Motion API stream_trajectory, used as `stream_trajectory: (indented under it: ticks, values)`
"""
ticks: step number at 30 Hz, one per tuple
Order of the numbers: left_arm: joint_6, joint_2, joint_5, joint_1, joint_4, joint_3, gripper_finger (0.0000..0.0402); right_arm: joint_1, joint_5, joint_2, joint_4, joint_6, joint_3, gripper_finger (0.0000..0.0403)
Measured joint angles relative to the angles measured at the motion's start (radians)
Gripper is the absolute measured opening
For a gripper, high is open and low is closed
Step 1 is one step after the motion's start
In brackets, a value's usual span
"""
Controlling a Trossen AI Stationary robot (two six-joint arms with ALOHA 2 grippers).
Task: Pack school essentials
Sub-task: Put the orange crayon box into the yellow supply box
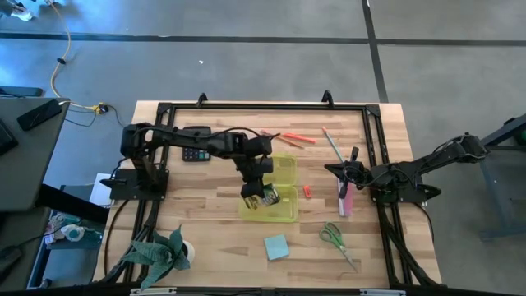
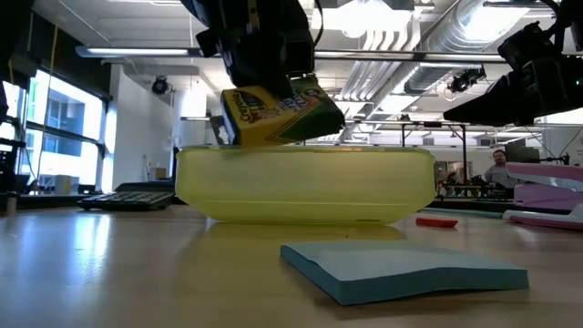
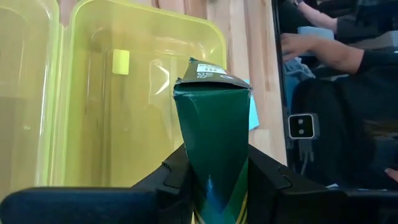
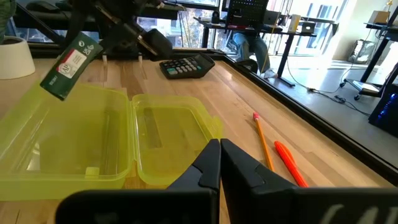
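Crayon box [image 1: 265,196] hangs clamped in left jaws just above open case [image 1: 283,187]; scissors [image 1: 334,236], pad [image 1: 276,247], pens [image 1: 301,139] remain outside; right jaws together.

Open-plan office-lab: exposed ceiling ducts [image 2: 474,36], desks with monitors [image 4: 249,9].

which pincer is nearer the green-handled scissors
Right. The right pincer sits shut, some way up the table from the green-handled metal scissors in the high view; the left pincer is farther off, over the yellow-green case.
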Motion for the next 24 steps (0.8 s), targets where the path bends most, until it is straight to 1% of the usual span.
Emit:
stream_trajectory:
  ticks: [6, 12, 16, 19, 24]
  values:
    - [0.026, 0.003, -0.003, -0.03, -0.001, 0.0, 0.0087, 0.0, 0.0, 0.0, 0.0, 0.0, 0.0, 0.0]
    - [0.026, 0.042, -0.019, -0.059, 0.019, 0.001, 0.0087, 0.0, 0.0, 0.0, 0.0, 0.0, 0.0, 0.0]
    - [0.026, 0.048, -0.028, -0.059, 0.01, 0.0, 0.0087, 0.0, 0.0, 0.0, -0.007, 0.0, 0.0, 0.0]
    - [0.024, 0.047, -0.063, -0.058, 0.009, 0.0, 0.0087, 0.0, 0.0, 0.0, -0.015, 0.0, 0.0, 0.0]
    - [0.027, 0.047, -0.077, -0.056, -0.001, 0.0, 0.0087, 0.0, 0.0, 0.0, -0.015, 0.0, 0.0, 0.0]
